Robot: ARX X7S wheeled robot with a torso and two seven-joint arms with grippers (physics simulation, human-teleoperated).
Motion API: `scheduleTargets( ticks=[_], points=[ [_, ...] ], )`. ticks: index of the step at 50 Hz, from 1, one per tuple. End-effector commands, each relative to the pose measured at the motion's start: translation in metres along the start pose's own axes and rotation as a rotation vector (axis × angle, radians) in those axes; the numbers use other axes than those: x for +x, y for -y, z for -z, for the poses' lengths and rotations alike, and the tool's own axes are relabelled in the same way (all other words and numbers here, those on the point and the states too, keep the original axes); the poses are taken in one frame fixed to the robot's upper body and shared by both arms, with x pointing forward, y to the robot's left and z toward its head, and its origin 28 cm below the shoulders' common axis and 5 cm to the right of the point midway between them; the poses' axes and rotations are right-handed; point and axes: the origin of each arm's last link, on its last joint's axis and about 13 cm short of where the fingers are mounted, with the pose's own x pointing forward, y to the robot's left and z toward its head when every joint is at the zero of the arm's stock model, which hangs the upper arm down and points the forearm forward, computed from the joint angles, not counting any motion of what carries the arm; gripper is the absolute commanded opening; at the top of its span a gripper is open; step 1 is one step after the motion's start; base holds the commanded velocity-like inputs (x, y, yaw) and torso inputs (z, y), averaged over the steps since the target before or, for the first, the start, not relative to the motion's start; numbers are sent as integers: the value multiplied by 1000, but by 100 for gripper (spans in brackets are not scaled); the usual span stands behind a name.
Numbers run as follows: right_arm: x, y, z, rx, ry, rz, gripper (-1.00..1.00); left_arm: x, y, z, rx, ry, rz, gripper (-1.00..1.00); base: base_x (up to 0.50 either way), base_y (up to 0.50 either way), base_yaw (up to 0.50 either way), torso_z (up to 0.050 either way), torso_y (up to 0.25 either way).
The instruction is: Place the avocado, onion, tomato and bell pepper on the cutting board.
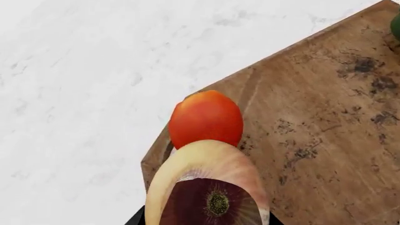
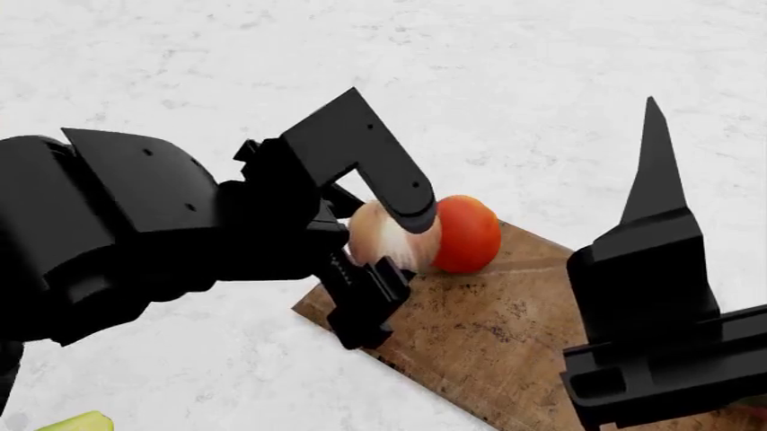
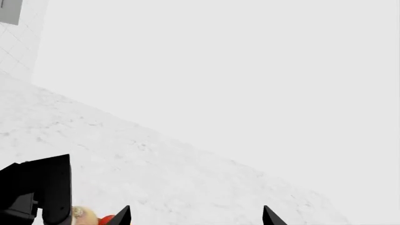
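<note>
Just tan, streaked onion beside tomato

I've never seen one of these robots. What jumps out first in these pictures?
The bright red tomato sits at the corner of the stained wooden cutting board on a white marbled counter. Right beside it, the black left gripper holds the tan onion over the board's edge. The right gripper points away, open and empty.

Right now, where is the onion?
In the head view the onion sits between the left gripper's fingers, over the cutting board's clipped end, right beside the tomato.
</note>
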Motion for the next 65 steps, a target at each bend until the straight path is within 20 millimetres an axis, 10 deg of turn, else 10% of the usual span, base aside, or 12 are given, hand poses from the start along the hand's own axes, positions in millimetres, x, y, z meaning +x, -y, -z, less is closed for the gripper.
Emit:
scheduleTargets(
  ticks=[1,47,48,65],
  points=[
    [0,0,0,-1,0,0,100,15,-8,11,-27,-35,-35,-100,0,0,0,0,0],
    [-6,1,2,2,-3,12,100,48,-8,35,-38,-146,-43,-100,1,-1,-1,0,0],
    [-6,1,2,2,-3,13,100,46,-9,35,-40,-149,-46,100,13,0,-4,0,0],
    [-6,0,1,0,2,9,100,31,-19,25,-40,-113,-81,100,0,0,0,0,0]
  ],
)
